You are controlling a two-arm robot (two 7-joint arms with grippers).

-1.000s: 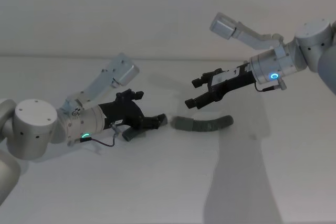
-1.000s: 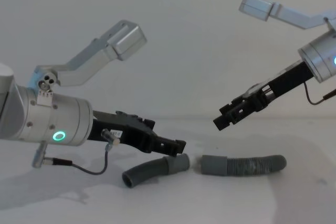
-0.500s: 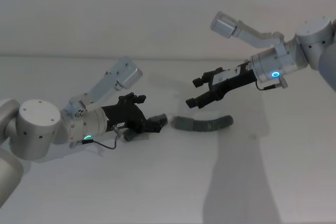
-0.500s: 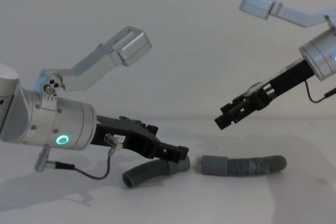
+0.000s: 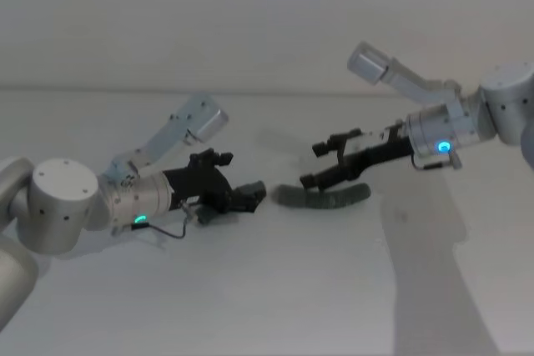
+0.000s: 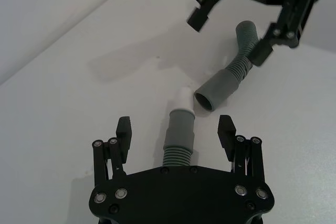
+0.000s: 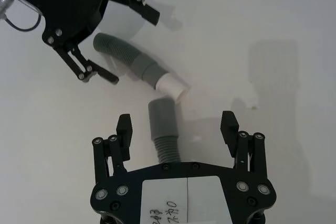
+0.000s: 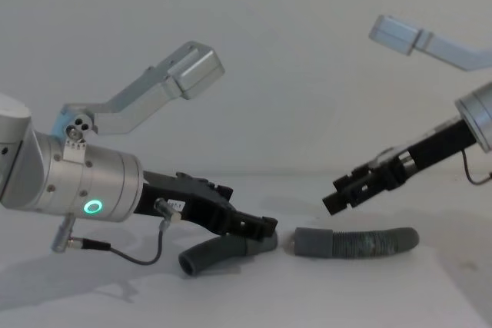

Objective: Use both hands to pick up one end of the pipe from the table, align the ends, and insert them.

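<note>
Left black plastic jaw gripper (image 6: 175,125), spread, straddles the curved dark-grey corrugated hose (image 6: 178,141) to pinch its cuff. Right gripper (image 7: 177,123), also spread, hovers over the longer mottled hose (image 7: 161,118), at the curved hose's 3 o'clock.

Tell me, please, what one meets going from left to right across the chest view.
Left wrist's green ring light → curved darker pipe piece → longer mottled pipe piece; the left gripper overlaps the first piece, the right gripper is above the second.

In chest view your left gripper (image 8: 264,227) hides much of the cuff (image 8: 267,243) on the curved hose (image 8: 204,254); the edge cuts your right wrist (image 8: 480,119).
</note>
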